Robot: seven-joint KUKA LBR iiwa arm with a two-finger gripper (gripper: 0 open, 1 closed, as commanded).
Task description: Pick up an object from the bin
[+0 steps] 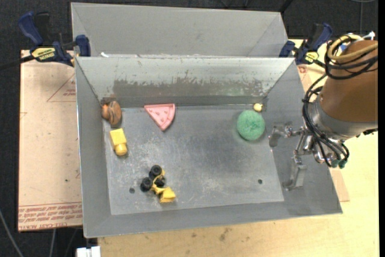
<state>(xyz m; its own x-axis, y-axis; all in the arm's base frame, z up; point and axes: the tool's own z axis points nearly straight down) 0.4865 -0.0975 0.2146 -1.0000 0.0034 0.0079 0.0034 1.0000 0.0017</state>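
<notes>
My gripper (283,161) hangs over the bin's right wall, open, with nothing between its fingers. One metal fingertip (273,139) is just right of a green ball (250,125) that lies on the floor at the back right; the two stand apart. A small yellow bead (258,108) rests behind the ball against the back wall. The other fingertip (292,183) is nearer the front right corner.
A pink watermelon-slice toy (160,115) lies at the back centre. At the back left sit a brown rounded thing (112,111) and a yellow block (118,142). A small black-and-yellow wheeled toy (156,183) lies at the front left.
</notes>
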